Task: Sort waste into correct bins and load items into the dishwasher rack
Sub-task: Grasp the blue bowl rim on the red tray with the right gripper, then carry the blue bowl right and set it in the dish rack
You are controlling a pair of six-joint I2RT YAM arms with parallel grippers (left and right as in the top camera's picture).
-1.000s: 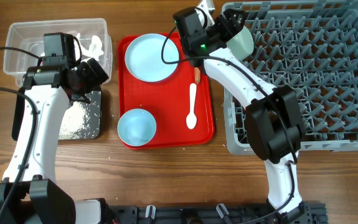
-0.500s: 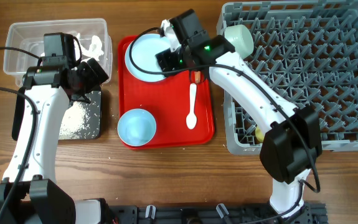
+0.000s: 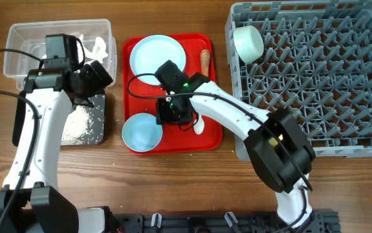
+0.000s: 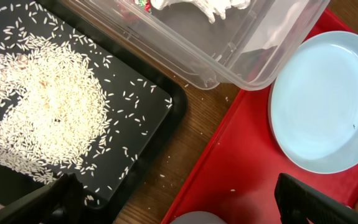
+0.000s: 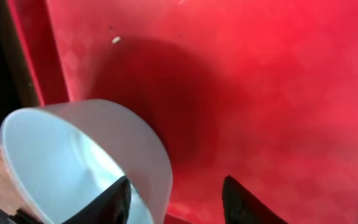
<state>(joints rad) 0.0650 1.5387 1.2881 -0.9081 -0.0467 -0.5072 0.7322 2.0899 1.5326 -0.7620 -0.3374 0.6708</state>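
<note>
My right gripper (image 3: 173, 116) (image 5: 175, 202) is open over the right rim of the pale blue bowl (image 3: 140, 133) (image 5: 73, 155), one finger inside and one outside. The bowl sits on the red serving tray. The pale blue plate (image 3: 158, 59) (image 4: 325, 102) and the carrot-like stick (image 3: 205, 59) lie at the tray's far end. The white spoon (image 3: 199, 127) is partly under my right arm. The pale green bowl (image 3: 248, 42) lies in the grey rack (image 3: 315, 77). My left gripper (image 3: 97, 77) (image 4: 179, 202) is open and empty above the black tray (image 3: 24, 120) (image 4: 147, 99) of rice (image 4: 42, 106).
The clear tub (image 3: 56, 45) (image 4: 228, 43) behind the black tray holds white scraps and a red-and-white wrapper. The red serving tray (image 3: 215, 129) (image 5: 278, 81) lies between the bins and the rack. A few rice grains lie on the wood.
My right arm has left the green bowl in the rack's far left corner and swung left and down to the blue bowl. My left arm has not moved.
</note>
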